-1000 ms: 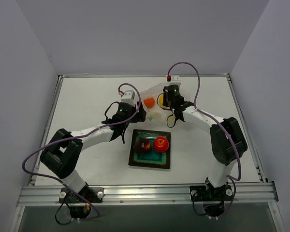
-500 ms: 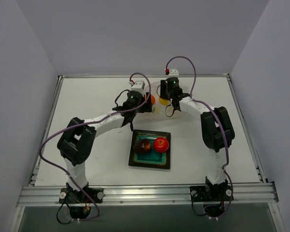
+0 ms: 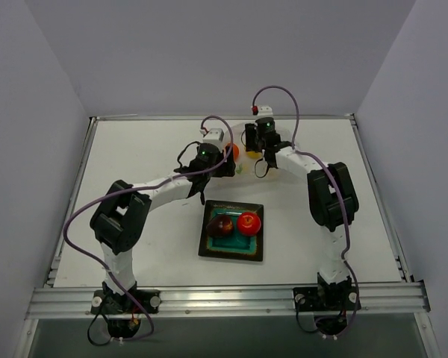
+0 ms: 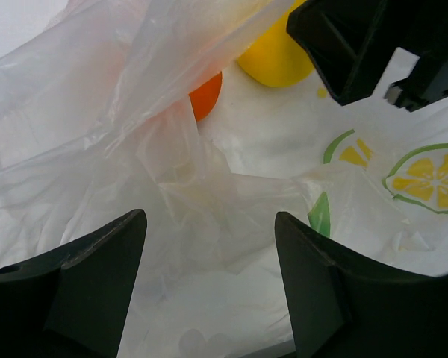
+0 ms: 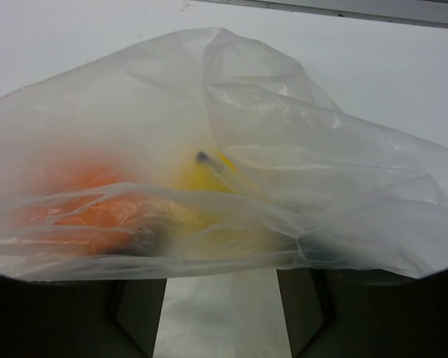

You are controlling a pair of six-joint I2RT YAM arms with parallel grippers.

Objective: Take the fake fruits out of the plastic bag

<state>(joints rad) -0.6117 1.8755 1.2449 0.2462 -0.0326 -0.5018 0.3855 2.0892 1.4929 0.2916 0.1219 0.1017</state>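
Observation:
The plastic bag (image 3: pixel 242 167) lies crumpled at the back of the table, between both grippers. The orange fruit (image 3: pixel 234 152) and the yellow fruit (image 3: pixel 249 155) are inside it. In the left wrist view the orange fruit (image 4: pixel 206 95) and yellow fruit (image 4: pixel 275 57) sit beyond folds of the bag (image 4: pixel 172 194). My left gripper (image 3: pixel 222 161) (image 4: pixel 209 220) is open over the bag's plastic. My right gripper (image 3: pixel 254 143) (image 5: pixel 220 287) is open, its tips hidden under the bag (image 5: pixel 299 149). The dark red fruit (image 3: pixel 222 224) and bright red fruit (image 3: pixel 248 221) lie on the plate.
The square teal plate (image 3: pixel 231 248) sits at the table's middle front. The right gripper's black body (image 4: pixel 373 37) shows close in the left wrist view. The back wall is just beyond the bag. Purple cables arch over both arms.
My left gripper has moved right and toward the back, up to the bag. My right gripper has moved back and left. The bag is more bunched between them.

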